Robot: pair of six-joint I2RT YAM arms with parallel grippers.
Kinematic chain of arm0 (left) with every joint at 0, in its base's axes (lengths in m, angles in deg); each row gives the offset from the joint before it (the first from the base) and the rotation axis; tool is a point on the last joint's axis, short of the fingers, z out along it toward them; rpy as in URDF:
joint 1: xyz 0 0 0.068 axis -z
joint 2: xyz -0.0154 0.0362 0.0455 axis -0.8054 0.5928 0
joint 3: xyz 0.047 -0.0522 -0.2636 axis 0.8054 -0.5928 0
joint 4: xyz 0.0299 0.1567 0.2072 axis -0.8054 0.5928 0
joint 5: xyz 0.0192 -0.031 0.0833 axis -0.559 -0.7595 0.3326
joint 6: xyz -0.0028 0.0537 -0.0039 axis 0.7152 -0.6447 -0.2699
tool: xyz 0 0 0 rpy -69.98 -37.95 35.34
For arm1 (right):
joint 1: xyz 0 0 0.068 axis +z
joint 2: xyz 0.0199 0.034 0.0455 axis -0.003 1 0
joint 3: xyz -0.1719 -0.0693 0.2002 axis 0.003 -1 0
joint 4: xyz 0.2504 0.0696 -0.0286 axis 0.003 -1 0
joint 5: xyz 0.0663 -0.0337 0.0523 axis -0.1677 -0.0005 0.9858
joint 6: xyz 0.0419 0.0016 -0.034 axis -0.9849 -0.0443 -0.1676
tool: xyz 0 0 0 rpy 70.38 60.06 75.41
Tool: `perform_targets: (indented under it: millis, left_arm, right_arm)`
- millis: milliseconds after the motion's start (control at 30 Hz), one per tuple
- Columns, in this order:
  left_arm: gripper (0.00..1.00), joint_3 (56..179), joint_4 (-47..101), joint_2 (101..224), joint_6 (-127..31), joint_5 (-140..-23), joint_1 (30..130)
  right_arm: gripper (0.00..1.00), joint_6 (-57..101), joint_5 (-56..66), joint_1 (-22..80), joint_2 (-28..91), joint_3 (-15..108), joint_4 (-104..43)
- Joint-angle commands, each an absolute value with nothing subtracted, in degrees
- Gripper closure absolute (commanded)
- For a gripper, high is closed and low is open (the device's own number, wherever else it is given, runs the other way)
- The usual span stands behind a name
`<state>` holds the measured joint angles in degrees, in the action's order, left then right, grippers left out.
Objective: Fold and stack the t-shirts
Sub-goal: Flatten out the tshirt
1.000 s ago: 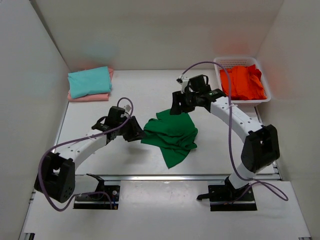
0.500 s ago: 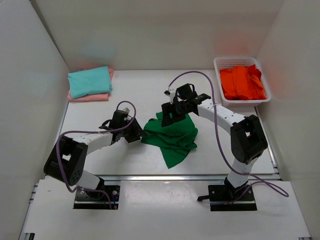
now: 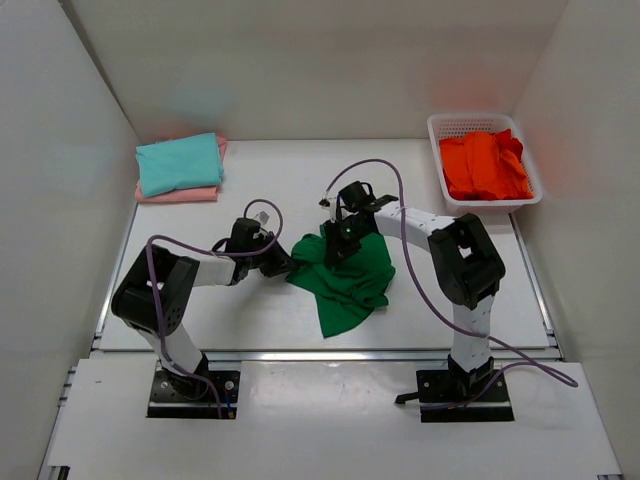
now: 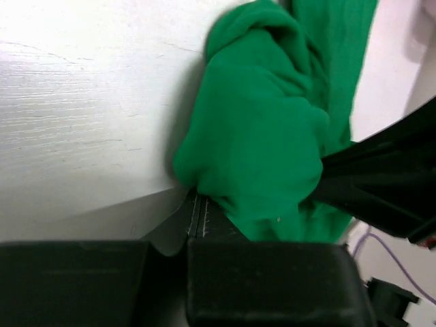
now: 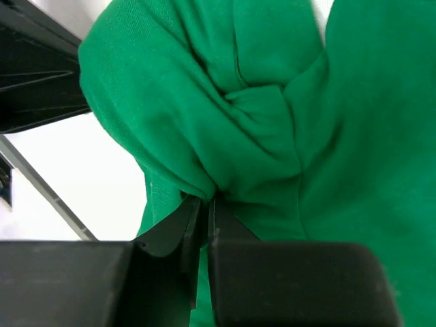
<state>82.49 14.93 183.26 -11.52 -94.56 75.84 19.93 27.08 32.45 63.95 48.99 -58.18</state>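
I see left gripper (image 3: 283,262) clamped on dark green t-shirt (image 3: 352,282), centre frame | right gripper (image 3: 335,243) pinching same shirt

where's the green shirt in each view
Top external: green t-shirt crumpled in the middle of the white table.
Left wrist: green t-shirt centre-right, bunched edge pinched by the left gripper.
Right wrist: green t-shirt fills the frame, pinched by the right gripper.
Shared landmark: white table.

green shirt (image 3: 345,280): dark green, crumpled, mid-surface (image 3: 290,175), left and far edges bunched up
teal shirt (image 3: 178,163): folded, stacked on pink shirt, far-left corner
pink shirt (image 3: 180,194): folded, flat, under teal shirt
orange shirt (image 3: 484,165): bunched, in basket (image 3: 437,125), far right
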Motion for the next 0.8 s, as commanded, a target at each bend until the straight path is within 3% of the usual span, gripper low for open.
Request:
perform_targets:
  millis: [0, 133, 367, 500, 767]
  left_arm:
    - [1.00, 83.18, 14.60, 179.14, -9.90, -98.60, 73.17]
    - [1.00, 86.95, 26.26, 168.52, -10.94, -97.02, 69.65]
    - [1.00, 110.75, 48.54, 158.39, -19.03, -88.49, 64.99]
    - [1.00, 121.72, 54.94, 156.88, -20.86, -87.44, 61.12]
    - [1.00, 150.22, 69.10, 164.44, -28.08, -79.52, 58.14]
  right_arm:
    - [1.00, 19.30, 26.64, 30.86, 60.82, 53.39, -61.55]
    - [1.00, 17.99, 28.82, 26.48, 53.52, 54.53, -63.25]
    - [1.00, 10.43, 30.68, 13.12, 34.10, 52.95, -57.71]
    - [1.00, 9.38, 30.93, 5.21, 28.03, 55.94, -57.53]
    - [1.00, 11.31, 29.45, 1.94, 20.12, 55.16, -60.69]
